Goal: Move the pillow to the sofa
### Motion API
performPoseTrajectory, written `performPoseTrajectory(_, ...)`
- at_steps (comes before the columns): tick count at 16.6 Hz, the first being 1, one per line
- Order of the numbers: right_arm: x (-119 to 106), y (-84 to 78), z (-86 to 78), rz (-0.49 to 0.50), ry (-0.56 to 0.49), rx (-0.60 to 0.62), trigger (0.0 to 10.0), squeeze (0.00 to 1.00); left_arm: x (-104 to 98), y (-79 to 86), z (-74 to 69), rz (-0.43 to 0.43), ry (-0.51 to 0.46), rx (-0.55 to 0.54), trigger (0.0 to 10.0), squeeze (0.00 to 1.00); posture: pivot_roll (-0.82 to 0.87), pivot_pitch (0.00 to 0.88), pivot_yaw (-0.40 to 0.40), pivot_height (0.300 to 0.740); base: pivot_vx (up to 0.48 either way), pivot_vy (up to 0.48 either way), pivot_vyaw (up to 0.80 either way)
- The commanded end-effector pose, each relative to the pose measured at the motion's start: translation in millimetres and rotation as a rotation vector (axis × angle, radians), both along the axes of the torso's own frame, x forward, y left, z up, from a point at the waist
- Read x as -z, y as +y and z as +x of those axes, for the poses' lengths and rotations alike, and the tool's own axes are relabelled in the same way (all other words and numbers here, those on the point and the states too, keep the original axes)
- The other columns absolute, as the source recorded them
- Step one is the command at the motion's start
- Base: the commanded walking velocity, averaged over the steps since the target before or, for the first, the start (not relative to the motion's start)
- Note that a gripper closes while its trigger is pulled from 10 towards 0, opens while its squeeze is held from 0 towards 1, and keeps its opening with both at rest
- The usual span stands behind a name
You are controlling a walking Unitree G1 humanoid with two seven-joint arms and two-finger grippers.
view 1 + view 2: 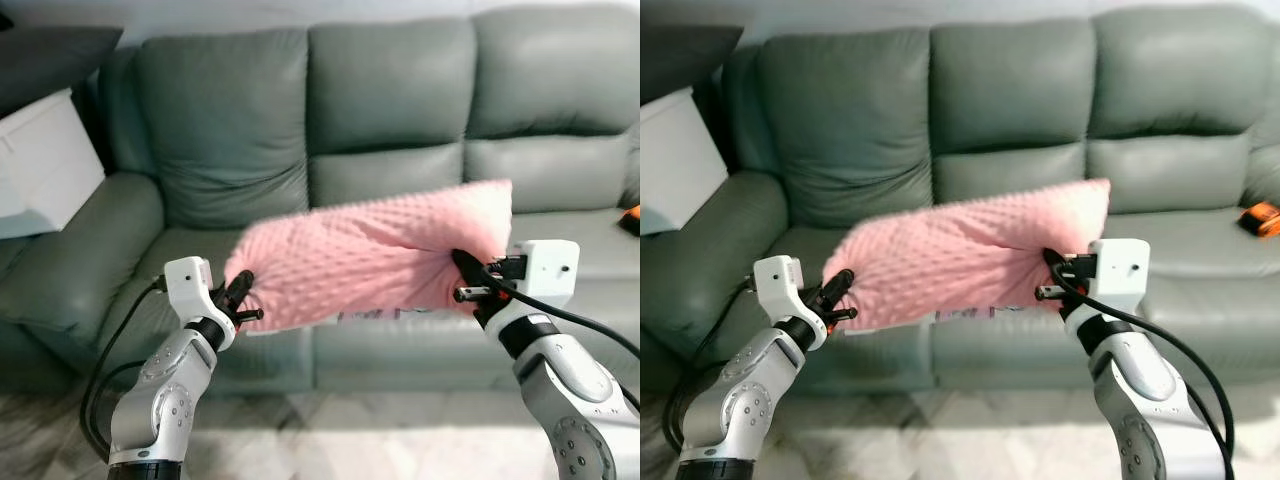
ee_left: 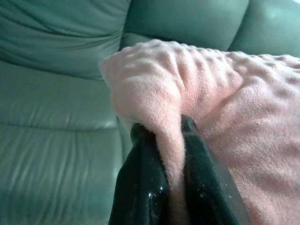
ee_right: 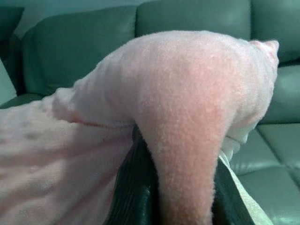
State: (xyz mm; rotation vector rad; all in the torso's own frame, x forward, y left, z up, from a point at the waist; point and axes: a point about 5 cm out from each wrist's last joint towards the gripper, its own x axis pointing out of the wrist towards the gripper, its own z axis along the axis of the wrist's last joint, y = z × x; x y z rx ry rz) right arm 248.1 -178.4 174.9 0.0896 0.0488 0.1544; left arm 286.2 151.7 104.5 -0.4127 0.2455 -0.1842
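A long pink dimpled pillow hangs in the air in front of the grey-green leather sofa, held at both ends. My left gripper is shut on the pillow's left end, and pink fabric is pinched between its black fingers. My right gripper is shut on the right end, where a fold of pillow bulges over its fingers. The pillow's right corner sits higher than its left. The pillow hovers short of the sofa's seat cushions.
A white cabinet stands to the left of the sofa's armrest. An orange object lies on the right seat cushion. Pale tiled floor lies between me and the sofa front.
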Motion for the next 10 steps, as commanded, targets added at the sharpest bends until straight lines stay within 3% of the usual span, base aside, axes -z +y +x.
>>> performPoseTrajectory(1,-7.7,3.8,0.2,0.004,-0.043,-0.009,10.0,0.0,-2.7,9.4,1.0,0.028,-0.007,-0.03,10.0,0.0,-0.22,0.0,0.054,0.74,0.0,-0.341,0.0)
performPoseTrajectory(10,-8.8,2.4,0.4,-0.002,-0.047,-0.006,10.0,0.0,0.7,7.7,0.1,0.028,0.0,-0.03,10.0,0.0,-0.22,0.0,0.048,0.74,0.0,-0.364,0.0)
